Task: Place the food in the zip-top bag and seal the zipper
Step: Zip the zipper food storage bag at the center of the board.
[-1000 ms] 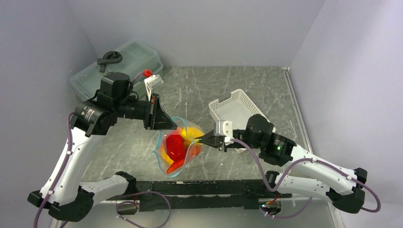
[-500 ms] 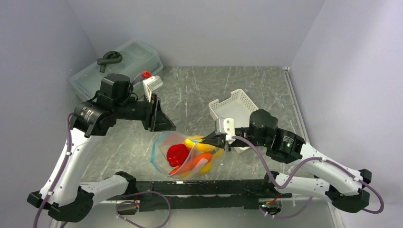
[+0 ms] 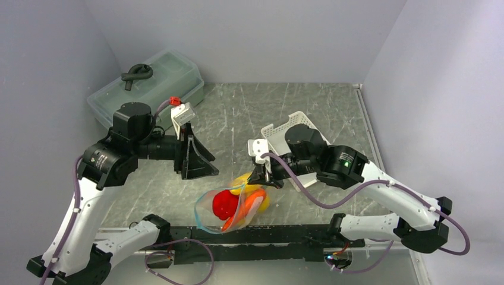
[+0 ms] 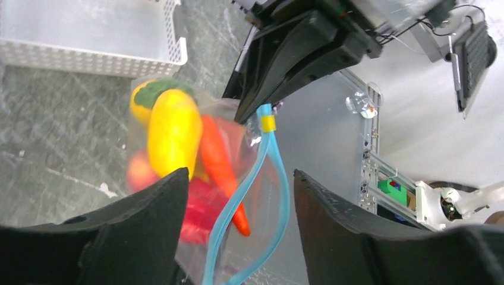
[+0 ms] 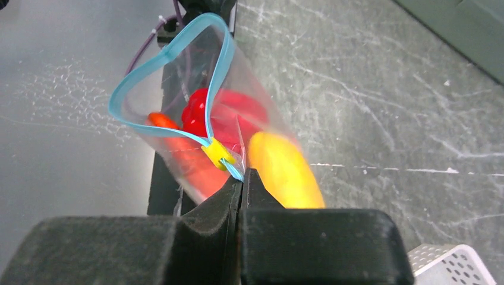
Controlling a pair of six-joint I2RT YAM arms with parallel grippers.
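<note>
Here the zip-top bag (image 3: pixel 205 218) is over the near middle of the table (image 3: pixel 285 113), just left of the right gripper (image 3: pixel 260 179) and close to the black rail (image 3: pixel 279 234) along the near edge. It hangs from the right gripper, off the surface. It is a clear, crinkly pouch, bulging with glossy toy food: a red pepper (image 3: pixel 223 203), an orange carrot (image 4: pixel 221 163) and a smooth yellow fruit (image 4: pixel 173 133) with a green cap. The zipper (image 5: pixel 169 89), a thin teal strip, gapes in a loop, so the mouth stands unsealed. The right gripper's jaws are pressed together on one end of that strip, right beside a small yellow tab (image 5: pixel 218 153). The left gripper (image 3: pixel 196 159) hangs just to the left of the bag, apart from it, jaws spread and holding nothing.

The table is a grey-green, marbled slab streaked with pale scratches. Plain, matt lavender-grey walls (image 3: pixel 249 35) close it in on three sides. A white latticed plastic basket (image 3: pixel 300 126) lies right of centre, behind the right arm. A translucent lidded box (image 3: pixel 166 74) with a dark handle stands at the far left corner.
</note>
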